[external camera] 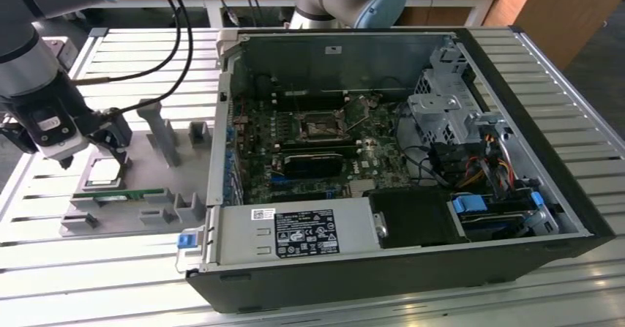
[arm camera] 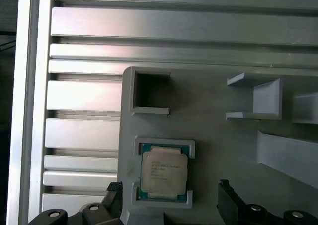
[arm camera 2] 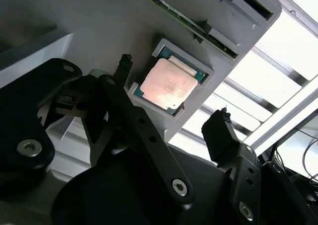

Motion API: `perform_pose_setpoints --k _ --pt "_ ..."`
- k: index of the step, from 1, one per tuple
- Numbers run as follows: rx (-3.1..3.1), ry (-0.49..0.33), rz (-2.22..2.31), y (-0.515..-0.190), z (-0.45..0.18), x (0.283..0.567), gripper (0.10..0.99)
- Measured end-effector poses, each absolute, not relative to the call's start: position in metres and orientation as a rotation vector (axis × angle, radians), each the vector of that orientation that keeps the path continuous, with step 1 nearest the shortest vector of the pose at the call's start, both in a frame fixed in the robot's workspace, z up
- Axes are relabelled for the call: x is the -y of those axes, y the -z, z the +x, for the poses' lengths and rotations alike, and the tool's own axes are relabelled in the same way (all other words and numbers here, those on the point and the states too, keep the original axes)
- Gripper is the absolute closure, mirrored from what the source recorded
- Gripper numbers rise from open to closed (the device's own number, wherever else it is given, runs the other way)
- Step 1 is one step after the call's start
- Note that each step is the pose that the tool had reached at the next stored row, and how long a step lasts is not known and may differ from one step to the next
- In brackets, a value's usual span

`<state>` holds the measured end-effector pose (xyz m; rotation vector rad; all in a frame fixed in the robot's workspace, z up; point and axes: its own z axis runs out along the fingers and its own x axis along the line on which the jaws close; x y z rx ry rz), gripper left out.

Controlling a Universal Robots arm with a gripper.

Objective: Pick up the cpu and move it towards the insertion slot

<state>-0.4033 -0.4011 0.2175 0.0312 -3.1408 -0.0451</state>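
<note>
My gripper [arm camera 2: 171,91] hangs w/ fingers spread wide, one on either side of the cpu [arm camera 2: 169,83], not touching it. Cpu lies flat in its nest on the grey holder plate [arm camera: 218,135], nothing gripped yet. Risk, imo: pads catch the nest walls or close off-centre, so chip tilts or slips. Plate sits on a slatted metal table [external camera: 78,268]. Insertion slot [external camera: 320,128] is well apart, inside the open pc case [external camera: 391,283] toward the exterior view's right, w/ cables nearby.
</note>
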Motion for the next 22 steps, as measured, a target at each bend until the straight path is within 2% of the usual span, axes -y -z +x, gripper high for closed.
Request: perform_pose_setpoints --k 22 --pt "3.142 0.044 -0.007 -0.192 -0.406 0.398 0.259"
